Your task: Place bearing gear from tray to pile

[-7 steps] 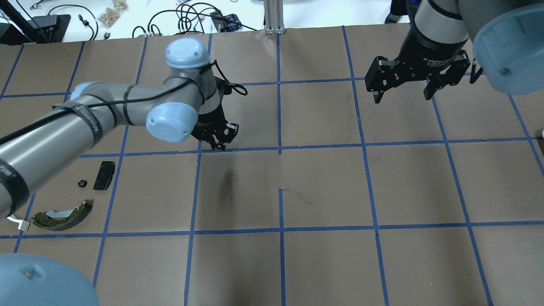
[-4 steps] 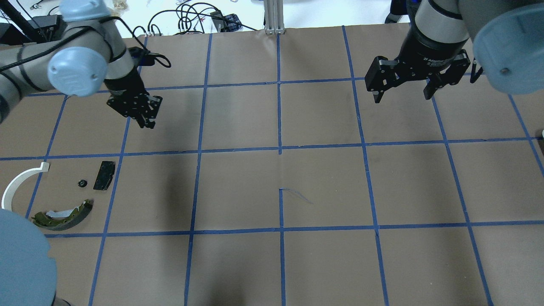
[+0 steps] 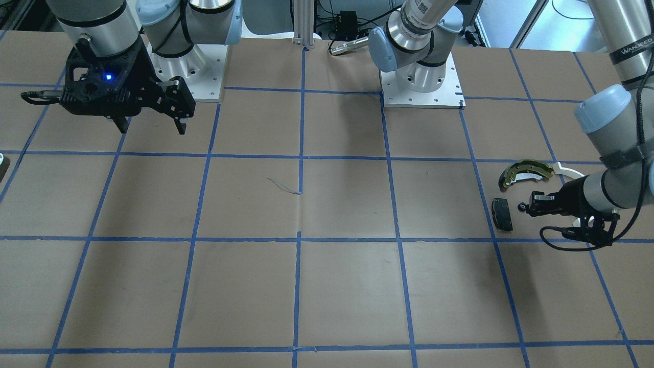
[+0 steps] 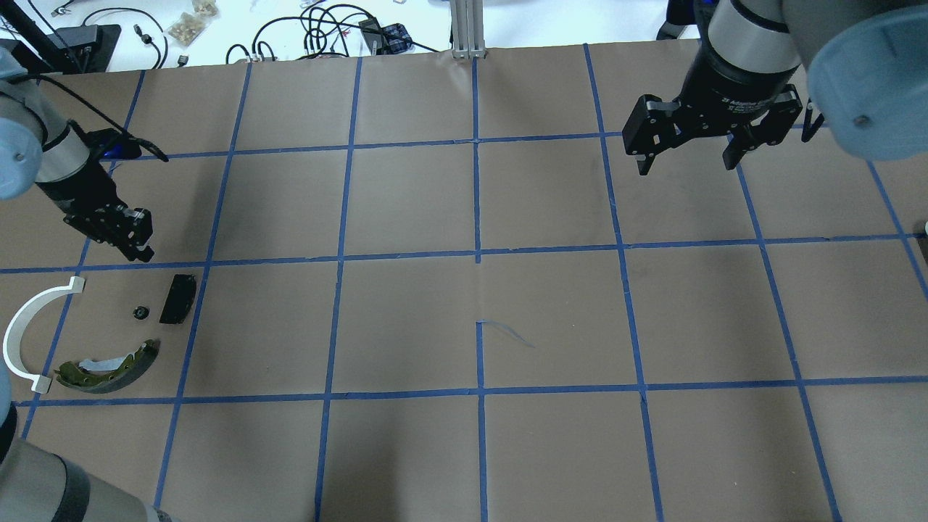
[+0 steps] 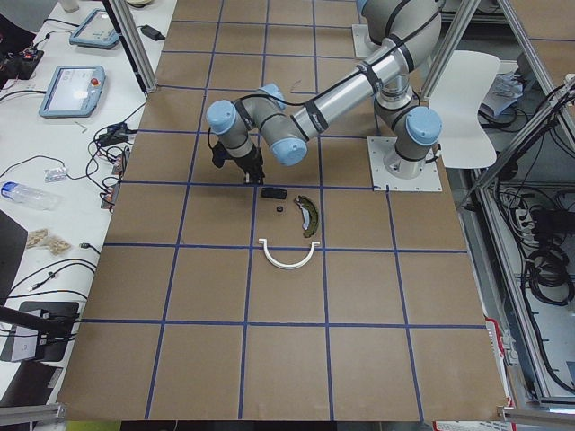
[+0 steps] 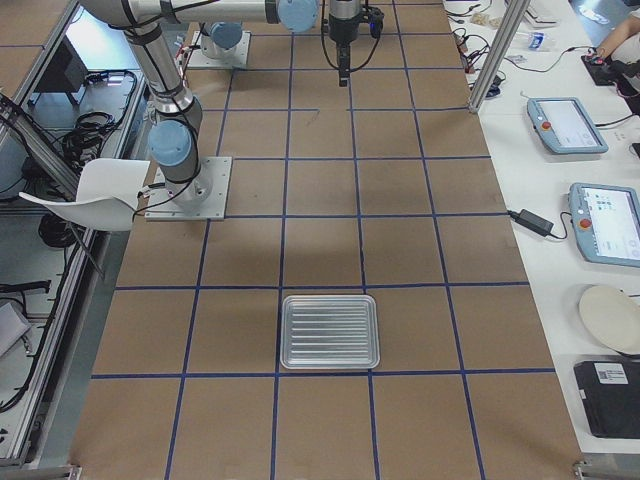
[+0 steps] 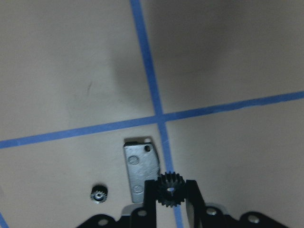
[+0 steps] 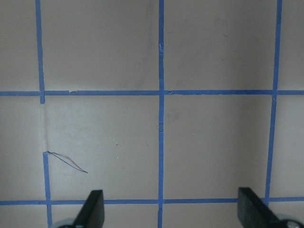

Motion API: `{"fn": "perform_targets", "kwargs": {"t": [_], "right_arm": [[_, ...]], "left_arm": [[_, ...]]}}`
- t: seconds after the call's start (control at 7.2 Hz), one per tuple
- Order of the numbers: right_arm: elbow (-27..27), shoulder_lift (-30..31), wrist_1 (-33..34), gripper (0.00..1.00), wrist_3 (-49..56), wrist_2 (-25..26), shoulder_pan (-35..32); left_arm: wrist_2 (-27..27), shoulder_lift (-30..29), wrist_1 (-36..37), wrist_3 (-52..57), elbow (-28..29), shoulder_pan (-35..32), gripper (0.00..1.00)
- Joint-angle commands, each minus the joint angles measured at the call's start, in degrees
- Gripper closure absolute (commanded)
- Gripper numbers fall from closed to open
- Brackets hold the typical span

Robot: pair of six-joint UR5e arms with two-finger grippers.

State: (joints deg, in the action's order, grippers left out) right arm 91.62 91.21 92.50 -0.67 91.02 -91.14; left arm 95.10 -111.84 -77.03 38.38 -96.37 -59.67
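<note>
The left claw (image 4: 142, 251) is clenched on a small black toothed bearing gear (image 7: 171, 190), pinched edge-on between the fingertips with its bore showing. The grip looks meant to let the part drop flat once the fingers part. In the overhead view the claw hangs at about 11 o'clock of the black rectangular pad (image 4: 178, 299), at the far edge of the pile (image 3: 526, 174), so the carry seems nearly done and the release is what remains. A second small black gear (image 4: 140, 312) lies at 9 o'clock of the pad, the olive-gold curved brake shoe (image 4: 109, 368) at 7 o'clock, and the thin white plastic arc (image 4: 25, 326) further out toward 9 o'clock, all apart from one another on the brown paper counter (image 4: 551, 319) with its blue tape grid. The right claw (image 4: 685, 163) hangs released, fingers spread wide, at the far right of the counter, probably parked out of the way. The ribbed silver metal tray (image 6: 330, 296) shows only in the right side view, well apart from the pile. From overhead the held gear cannot be told from the dark fingers. The wrist view cuts off the claw's body and leaves out the shoe and the arc. How high the gear hangs above the counter is hard to judge.
</note>
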Motion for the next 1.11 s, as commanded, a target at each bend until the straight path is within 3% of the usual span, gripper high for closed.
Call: {"fn": "perform_targets", "kwargs": {"t": [0.0,0.28,0.83,0.97], "right_arm": [[0.31,-0.24,0.92,0.00,0.23,-0.14,-0.01],[1.01,-0.07,1.62,0.00,1.10,1.00,0.43],[1.19,-0.07,2.16,0.00,1.10,0.83,0.26],[1.19,-0.07,2.16,0.00,1.11,0.83,0.26]], "left_arm": [[0.26,-0.39,6.86,4.94,-5.65,3.51,1.00],[0.26,-0.48,14.34,8.18,-9.35,5.70,1.00],[0.53,-0.31,14.28,9.35,-10.59,6.67,1.00],[2.70,-0.39,14.36,9.44,-11.38,6.68,1.00]]}}
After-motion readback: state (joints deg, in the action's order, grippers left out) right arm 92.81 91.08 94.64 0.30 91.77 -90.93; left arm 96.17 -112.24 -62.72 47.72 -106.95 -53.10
